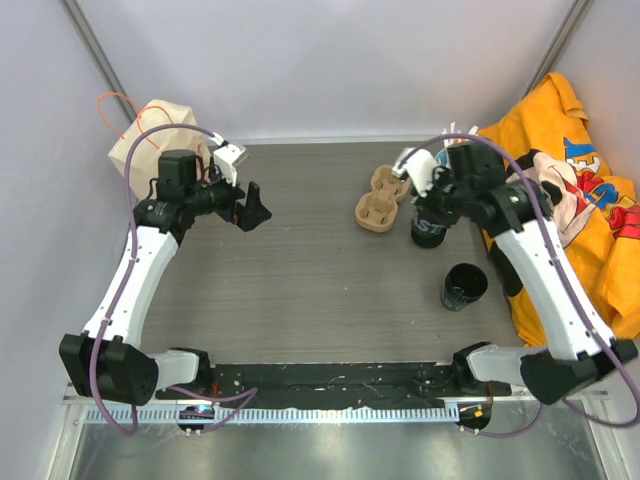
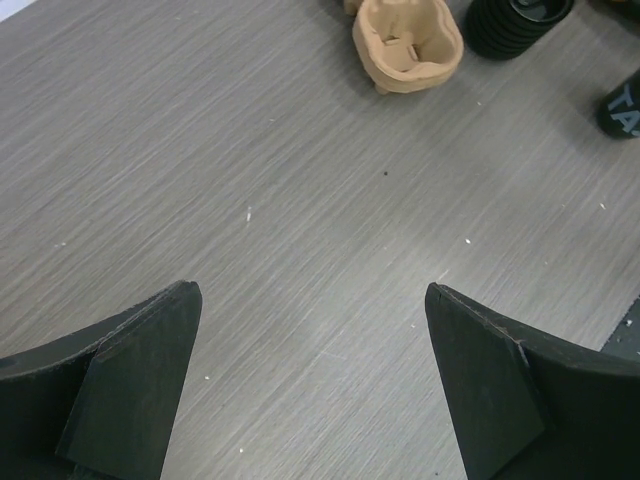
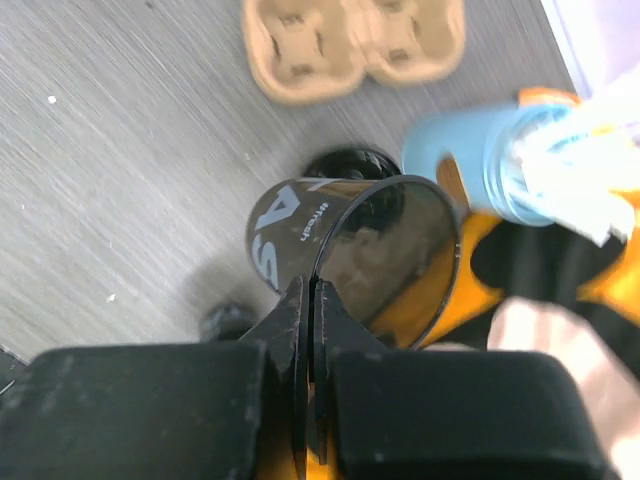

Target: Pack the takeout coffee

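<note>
**Right claw pinches a glossy cup beside the carrier; left claw spread wide**

From above, your left arm rises from its base along the left side of the grey surface (image 1: 300, 290) and bends inward at the wrist. The left claw (image 1: 252, 208) hangs over bare surface with its fingers spread wide. Your right arm rises along the right side, past an orange cloth (image 1: 585, 190), and bends inward toward the cardboard carrier (image 1: 383, 202). The right claw (image 1: 432, 205) has its fingers pressed together on the rim wall of a glossy black cup (image 1: 430, 234), which is lifted and tilted.

The right wrist view shows what the overhead view hides. Partly behind the tilted glossy black cup (image 3: 380, 250) is a stack of black lids. It stands on the surface just beside the cardboard carrier (image 3: 355, 45), outside its wells. The right claw (image 3: 310, 295) pinches the glossy rim edge-on.

The left wrist view shows the stack of lids has a ribbed side and is cut off by the frame, next to the cardboard carrier (image 2: 405, 45). The left claw (image 2: 310, 290) frames bare surface.

A second black cup (image 1: 463, 285) stands upright near the right arm, well apart from the carrier.

The glossy cup carries large white letters reading "AS" in the right wrist view, with a smaller line too small to read. From above, "ST" shows. The second black cup (image 2: 625, 105) shows "TA" at the frame edge.
</note>
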Tool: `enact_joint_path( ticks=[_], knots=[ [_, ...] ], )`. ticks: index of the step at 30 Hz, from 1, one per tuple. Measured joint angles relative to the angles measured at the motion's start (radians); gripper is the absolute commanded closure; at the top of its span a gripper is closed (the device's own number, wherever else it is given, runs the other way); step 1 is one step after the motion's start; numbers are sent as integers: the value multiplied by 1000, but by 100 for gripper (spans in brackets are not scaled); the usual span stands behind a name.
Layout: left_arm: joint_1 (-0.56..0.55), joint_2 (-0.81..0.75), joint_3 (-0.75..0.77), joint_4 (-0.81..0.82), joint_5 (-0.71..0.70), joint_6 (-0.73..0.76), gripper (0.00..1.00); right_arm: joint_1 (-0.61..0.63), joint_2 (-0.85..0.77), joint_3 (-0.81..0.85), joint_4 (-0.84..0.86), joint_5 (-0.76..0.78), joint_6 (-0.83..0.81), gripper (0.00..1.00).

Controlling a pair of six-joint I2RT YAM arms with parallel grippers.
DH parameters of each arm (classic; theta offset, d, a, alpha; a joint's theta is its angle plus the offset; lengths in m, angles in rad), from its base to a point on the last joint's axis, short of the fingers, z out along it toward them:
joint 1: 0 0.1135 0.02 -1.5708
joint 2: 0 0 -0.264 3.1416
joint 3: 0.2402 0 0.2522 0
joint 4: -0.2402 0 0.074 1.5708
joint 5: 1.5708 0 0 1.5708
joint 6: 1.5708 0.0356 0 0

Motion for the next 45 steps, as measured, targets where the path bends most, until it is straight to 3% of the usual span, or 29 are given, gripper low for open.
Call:
enact_joint_path(
  ticks=[6,10,14,18,25,35,45],
  knots=[
    [23,0,30,-24,-24,1,0,167,183,69,92,60,5,99],
    [119,0,42,-38,29,-8,0,253,284,113,183,81,-3,99],
    [198,13,41,-45,55,-24,0,336,341,117,274,89,-32,99],
    [205,24,15,-41,61,-44,0,403,377,109,356,95,-72,99],
    [220,26,-19,-35,89,-69,0,481,446,54,485,99,-88,99],
    [345,-94,-105,7,230,-79,0,554,514,-105,663,160,-34,99],
    [420,-135,-105,10,339,-69,1,607,571,-121,742,205,12,99]
  ],
)
